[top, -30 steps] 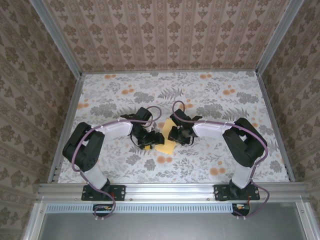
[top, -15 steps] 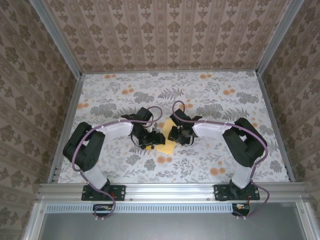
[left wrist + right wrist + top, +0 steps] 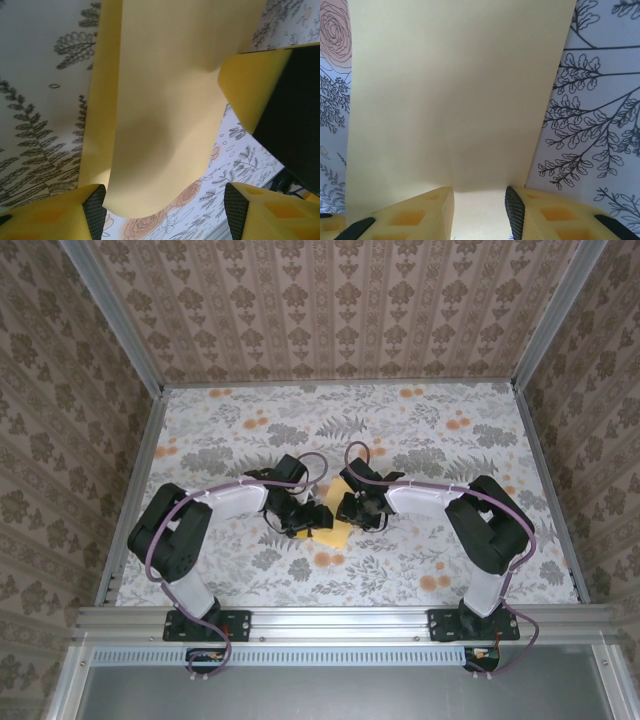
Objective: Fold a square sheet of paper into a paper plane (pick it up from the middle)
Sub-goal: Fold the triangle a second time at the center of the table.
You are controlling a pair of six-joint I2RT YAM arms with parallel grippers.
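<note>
The square sheet of paper [image 3: 336, 531] lies pale yellow at the table's middle, between my two grippers. In the left wrist view the sheet [image 3: 160, 100] is doubled over, its upper layer curling up off the cloth. My left gripper [image 3: 165, 214] is open around that curled edge, which hangs close to the left finger. My right gripper [image 3: 479, 212] stands open by a narrow gap, its fingertips down on the flat sheet [image 3: 450, 100]. From above, the left gripper [image 3: 303, 517] and right gripper [image 3: 356, 510] face each other across the paper.
The table [image 3: 420, 430] carries a grey leaf cloth with orange flower prints [image 3: 185, 196]. Patterned walls close it in on three sides, and a metal rail [image 3: 340, 620] runs along the near edge. The right gripper's finger [image 3: 250, 85] sits close in front of my left gripper.
My left gripper has edged right toward the paper and its jaws have narrowed a little. The right arm has held still.
</note>
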